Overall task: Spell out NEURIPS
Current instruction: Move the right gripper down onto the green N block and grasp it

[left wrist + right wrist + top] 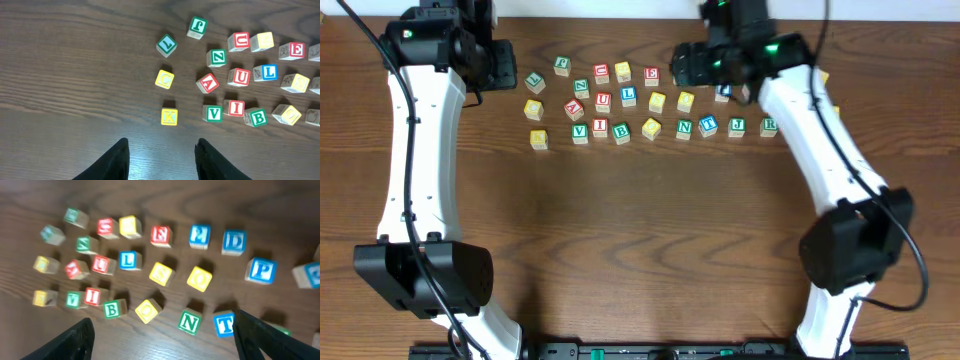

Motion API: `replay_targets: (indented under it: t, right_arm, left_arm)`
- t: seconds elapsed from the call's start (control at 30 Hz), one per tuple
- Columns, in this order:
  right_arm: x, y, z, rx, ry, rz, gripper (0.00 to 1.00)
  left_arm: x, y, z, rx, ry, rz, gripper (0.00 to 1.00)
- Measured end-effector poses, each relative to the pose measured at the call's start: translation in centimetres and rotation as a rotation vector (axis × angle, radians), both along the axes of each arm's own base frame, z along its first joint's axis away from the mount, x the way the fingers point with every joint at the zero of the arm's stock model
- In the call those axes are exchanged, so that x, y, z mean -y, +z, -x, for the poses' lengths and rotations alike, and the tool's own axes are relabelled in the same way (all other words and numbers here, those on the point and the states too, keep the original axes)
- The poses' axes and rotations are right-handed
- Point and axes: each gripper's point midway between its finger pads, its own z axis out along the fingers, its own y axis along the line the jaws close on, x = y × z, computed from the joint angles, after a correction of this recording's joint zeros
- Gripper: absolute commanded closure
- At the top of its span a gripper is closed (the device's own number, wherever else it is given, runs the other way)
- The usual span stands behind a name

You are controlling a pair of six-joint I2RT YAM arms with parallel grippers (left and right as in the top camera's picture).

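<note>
The lettered cubes lie scattered at the table's far middle. In the right wrist view I see green N (189,321), red E (161,234), red U (102,264), red I (91,295) and blue P (262,270), with yellow-faced cubes (161,273) among them. This view is blurred. My right gripper (165,332) hangs open above the table beyond the N, holding nothing. From overhead it (688,65) sits over the cubes' right part. My left gripper (162,152) is open and empty, short of the yellow K (169,116). Red E (651,75) and green N (683,127) show from overhead.
Other cubes mix in: blue T (224,324), green B (112,308), blue L (129,260), blue D (233,241), red A (208,82), green V (213,113). The left gripper (505,65) sits left of the cluster. Both arm bases stand at the near table edge.
</note>
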Motion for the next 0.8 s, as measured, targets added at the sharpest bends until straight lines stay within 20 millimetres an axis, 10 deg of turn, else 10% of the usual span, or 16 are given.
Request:
replay_targets:
  t: [0.47, 0.8]
  right_arm:
    - [-1.6, -8.0, -0.1, -0.12, -0.151, 0.121, 0.38]
    - [-0.5, -9.3, 0.1, -0.143, -0.247, 0.171, 0.41]
  left_arm:
    - [-0.2, -0.1, 0.2, -0.012, 0.007, -0.012, 0.58]
    - [-0.2, -0.2, 0.4, -0.016, 0.007, -0.012, 0.58]
